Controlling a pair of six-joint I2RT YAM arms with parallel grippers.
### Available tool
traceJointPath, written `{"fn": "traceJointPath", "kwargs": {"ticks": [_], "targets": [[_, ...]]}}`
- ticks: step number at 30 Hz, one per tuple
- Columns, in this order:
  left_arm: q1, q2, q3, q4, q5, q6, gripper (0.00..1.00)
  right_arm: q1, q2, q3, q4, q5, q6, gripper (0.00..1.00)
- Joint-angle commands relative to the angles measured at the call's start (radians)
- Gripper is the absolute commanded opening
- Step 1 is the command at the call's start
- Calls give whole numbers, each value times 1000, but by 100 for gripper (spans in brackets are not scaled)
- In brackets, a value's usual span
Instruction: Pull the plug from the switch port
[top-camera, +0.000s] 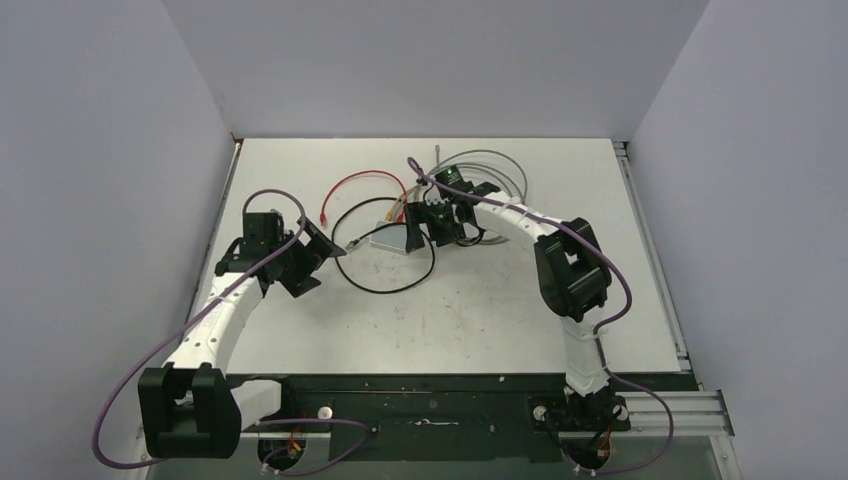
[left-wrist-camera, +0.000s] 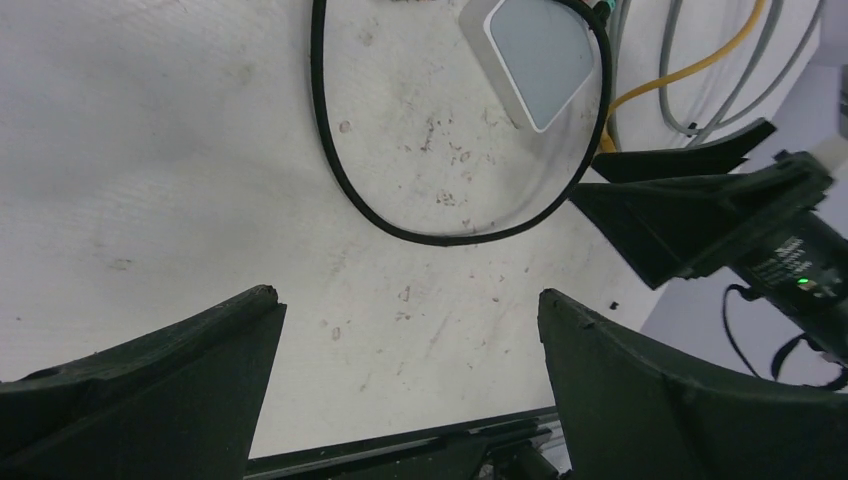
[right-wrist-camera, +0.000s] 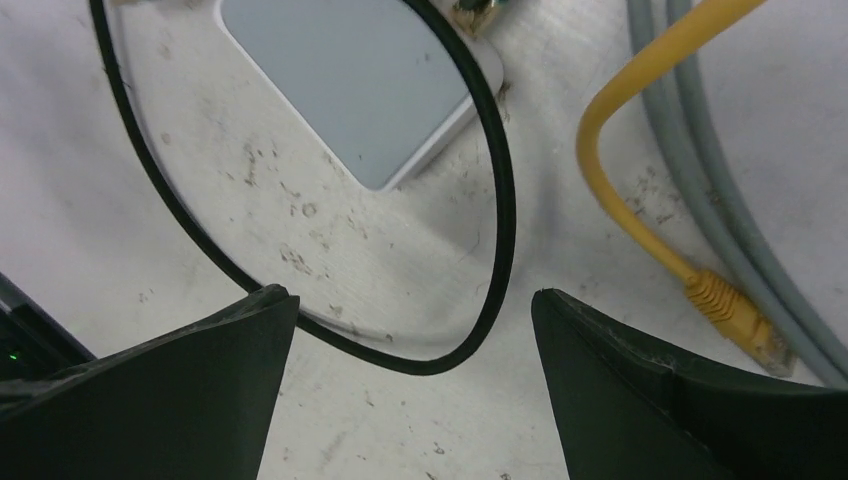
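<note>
pale grey-blue switch (top-camera: 392, 240) lies flat on the white table (top-camera: 500, 300), near the middle and towards the far side, just off the right gripper (top-camera: 428, 228). black cable (top-camera: 383, 291) runs a wide loop on the near side of the switch, and one strand crosses over the switch's corner. red cable (top-camera: 365, 178) curls on the table behind it, one end reaching the box's back edge.

from the right wrist, the right gripper (right-wrist-camera: 415, 300) hangs over the table with its jaws spread wide and nothing between them. switch (right-wrist-camera: 350, 80) sits ahead of the fingers, rounded corner pointing back at the camera, black cable (right-wrist-camera: 430, 368) sweeping between the fingertips. to the right, yellow cable (right-wrist-camera: 610, 190) bends down to a yellow plug (right-wrist-camera: 735, 310) that lies loose on the table, well off the switch, tight beside the grey cables (right-wrist-camera: 700, 170). something small shows at the switch's top edge, cut off by the frame; can't tell what it is.

over to the left wrist: left gripper (left-wrist-camera: 410, 300) is released too, jaws wide apart, bare table below. it hovers well short of the switch (left-wrist-camera: 540, 55), with the black cable (left-wrist-camera: 440, 238) curving in between. right gripper's fingers (left-wrist-camera: 680, 200) reach in from the right, just beside the switch.
</note>
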Motion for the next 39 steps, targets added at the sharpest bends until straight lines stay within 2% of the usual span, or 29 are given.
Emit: {"fn": "traceJointPath", "kwargs": {"ticks": [1, 5, 8, 10, 15, 21, 22, 28, 30, 35, 39], "targets": [[6, -85, -30, 138, 74, -103, 100, 26, 12, 44, -104, 102, -59, 89], [18, -114, -26, 121, 76, -96, 100, 41, 25, 8, -85, 32, -48, 79], [67, -127, -4, 88, 78, -81, 100, 73, 53, 22, -99, 19, -42, 62], [101, -134, 16, 69, 88, -64, 100, 96, 58, 33, -94, -16, -39, 55], [172, -159, 92, 3, 82, -16, 100, 172, 47, 41, 4, -190, -11, 52], [215, -196, 117, -11, 65, -10, 100, 301, 59, 94, 76, -433, -44, 55], [217, -196, 116, -11, 63, -10, 100, 315, 57, 102, 66, -435, -57, 61], [220, -193, 91, -40, 46, -16, 100, 321, -10, 84, -20, -284, -129, 91], [220, -191, 86, -58, 33, -15, 100, 317, -52, 56, -21, -230, -141, 96], [221, -183, 68, -58, 47, -10, 100, 258, -135, -11, 39, -142, -103, 99], [220, -178, 36, -35, 74, -22, 100, 174, -107, 19, 43, -120, -89, 98]]}}
